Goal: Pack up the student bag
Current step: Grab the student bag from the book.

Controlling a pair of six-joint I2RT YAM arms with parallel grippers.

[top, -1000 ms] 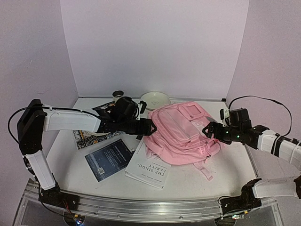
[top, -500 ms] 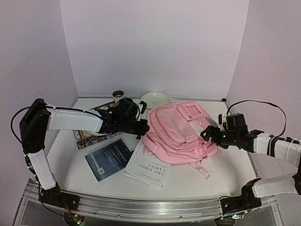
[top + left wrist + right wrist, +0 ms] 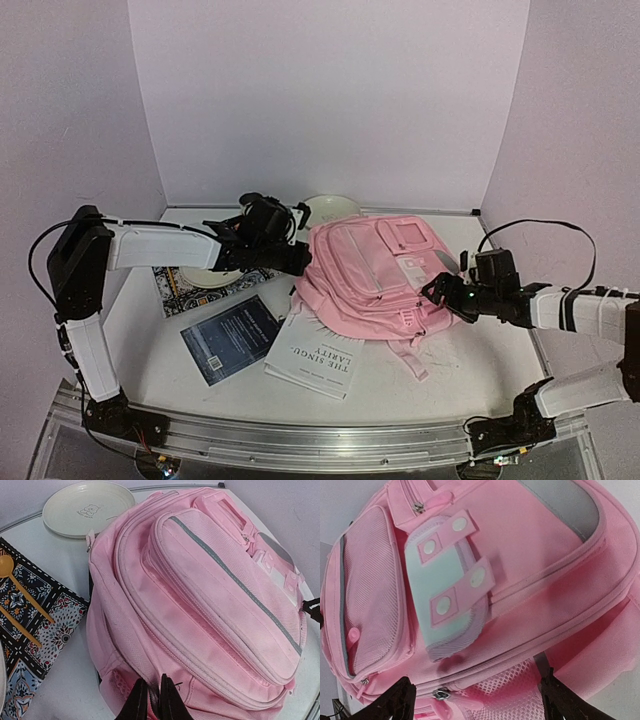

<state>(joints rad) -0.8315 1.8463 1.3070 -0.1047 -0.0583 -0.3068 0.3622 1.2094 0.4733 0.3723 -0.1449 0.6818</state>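
**A:** How do the left jaws stand?

**B:** Together, pinched low on the side of the student bag (image 3: 200,595). The fingers cover the spot, so it may be a zip tab or only a fold of cloth.

**A:** And the right jaws?

**B:** Wide apart, holding nothing. They straddle the mesh pocket (image 3: 505,690) at the bag's opposite end, and a metal zip slider (image 3: 440,694) sits between them, nearer one finger.

**A:** Where does the bag lie?

**B:** Flat, front pockets up, in the middle of the surface (image 3: 490,350) between the two arms. The zips that show look shut.

**A:** So nothing is packed?

**B:** I'd judge not. A dark blue book (image 3: 232,338) and a white booklet (image 3: 318,350) lie outside, the booklet touching the bag's near edge. A plate (image 3: 87,507) and a patterned mat (image 3: 35,615) lie out on the far side.

**A:** Which step is this, then?

**B:** Getting the bag open, I think. One end is pinned and the other end is being lined up.

**A:** And next?

**B:** The right jaws need to close squarely on that slider or its tab. Then they draw it along the seam while the left jaws hold the soft cloth taut.
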